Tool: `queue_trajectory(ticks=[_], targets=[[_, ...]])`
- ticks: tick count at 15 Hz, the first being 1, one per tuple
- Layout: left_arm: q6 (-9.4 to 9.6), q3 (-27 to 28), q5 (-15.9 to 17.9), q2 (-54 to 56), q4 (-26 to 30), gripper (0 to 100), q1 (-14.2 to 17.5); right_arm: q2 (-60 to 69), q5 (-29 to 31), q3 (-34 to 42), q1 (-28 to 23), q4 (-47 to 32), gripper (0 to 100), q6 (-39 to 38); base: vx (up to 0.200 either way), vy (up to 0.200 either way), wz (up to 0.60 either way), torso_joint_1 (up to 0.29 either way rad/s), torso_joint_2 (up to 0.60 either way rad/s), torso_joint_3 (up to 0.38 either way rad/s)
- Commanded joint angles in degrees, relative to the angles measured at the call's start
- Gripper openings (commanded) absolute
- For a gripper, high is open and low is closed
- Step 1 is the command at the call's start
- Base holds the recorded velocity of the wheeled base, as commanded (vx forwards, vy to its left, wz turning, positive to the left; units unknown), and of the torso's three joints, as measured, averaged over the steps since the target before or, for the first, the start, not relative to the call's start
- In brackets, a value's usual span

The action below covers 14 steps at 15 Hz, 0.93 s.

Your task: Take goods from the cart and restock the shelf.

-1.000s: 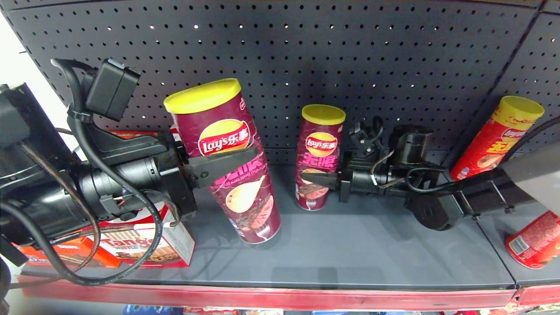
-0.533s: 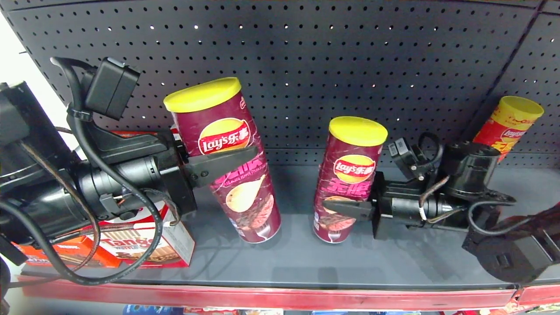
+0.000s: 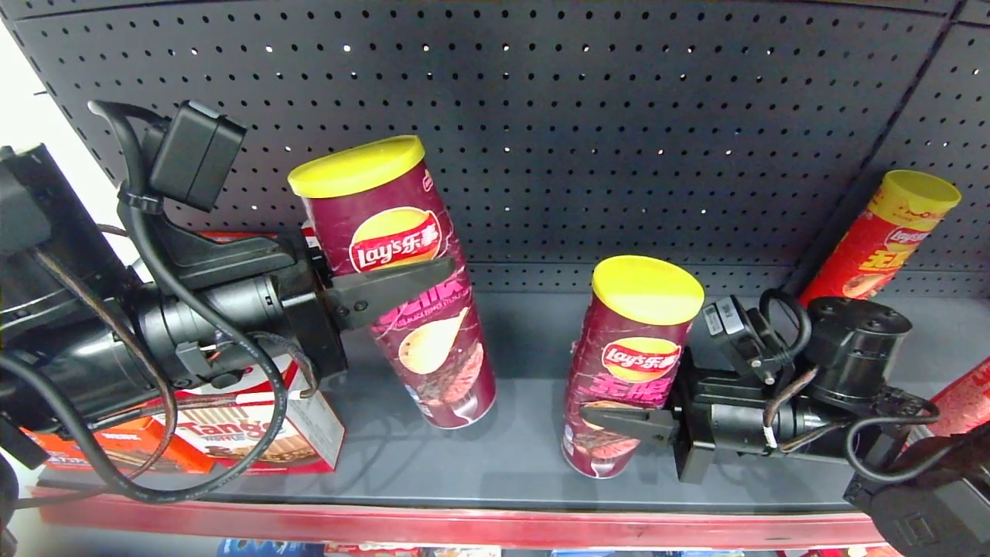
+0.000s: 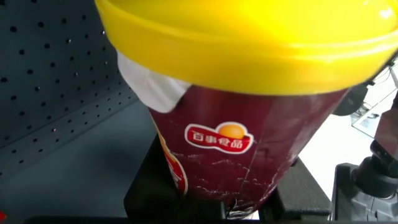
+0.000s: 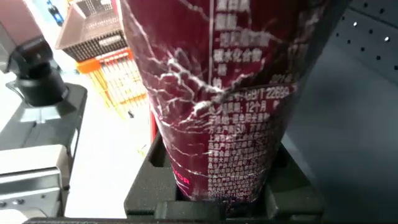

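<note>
- Two purple chip cans with yellow lids are in my grip, one on each side.
- My left fingers (image 3: pixel 394 282) are clamped on the left can (image 3: pixel 394 232), about halfway up (one dark finger lies right across the front of it).
- The left can leans, with its top tipped toward my left. Its bottom is low over the grey shelf (image 3: pixel 526 433). I cannot tell if the bottom touches the shelf.
- From my left wrist, the left can (image 4: pixel 236 155) is very close, and its yellow lid (image 4: pixel 249 43) is the nearest part.
- My right fingers (image 3: pixel 626 422) are clamped on the right can (image 3: pixel 630 340), low on its side.
- The right can is near the red front edge (image 3: pixel 464 530) of the shelf, well apart from the left can. Its top tips a little toward my right.
- From my right wrist, the right can (image 5: pixel 224 124) sits tight in the black holder of my fingers.
- A red can (image 3: pixel 889 232) with a yellow lid leans by the back wall (image 3: pixel 619 116), far over on my right. The back wall is dark and full of small holes.
- A wafer box (image 3: pixel 302 433) lies on the shelf under my left arm, with an orange box (image 3: pixel 116 452) just beside it.
</note>
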<state>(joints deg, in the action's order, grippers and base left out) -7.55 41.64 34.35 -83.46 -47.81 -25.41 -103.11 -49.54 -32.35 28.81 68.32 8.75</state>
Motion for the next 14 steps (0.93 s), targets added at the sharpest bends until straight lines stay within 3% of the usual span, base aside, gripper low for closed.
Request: queue_trajectory(ticks=[1, 6, 7, 14], targets=[[-0.01, 0.02, 0.01, -0.13, 0.0, 0, 0.09, -3.06, -0.12, -0.52, 0.02, 0.15, 0, 1.0, 0.0, 0.0, 0.0, 0.0, 0.0, 0.0], [-0.01, 0.19, 0.01, -0.74, -0.09, 0, 0.0, -6.4, 0.06, -2.1, 0.02, 2.7, 0, 1.27, 0.0, 0.0, 0.0, 0.0, 0.0, 0.0], [-0.01, 0.46, 0.01, -0.92, -0.09, 0, 0.0, -6.32, 0.06, -2.1, 0.11, 2.7, 100, 1.27, 0.0, 0.0, 0.0, 0.0, 0.0, 0.0], [-0.1, 0.46, 0.01, -0.74, -0.53, 0, 0.09, 5.37, 3.93, 3.7, -3.23, 2.17, 100, -0.32, 0.0, 0.0, 0.0, 0.0, 0.0, 0.0]])
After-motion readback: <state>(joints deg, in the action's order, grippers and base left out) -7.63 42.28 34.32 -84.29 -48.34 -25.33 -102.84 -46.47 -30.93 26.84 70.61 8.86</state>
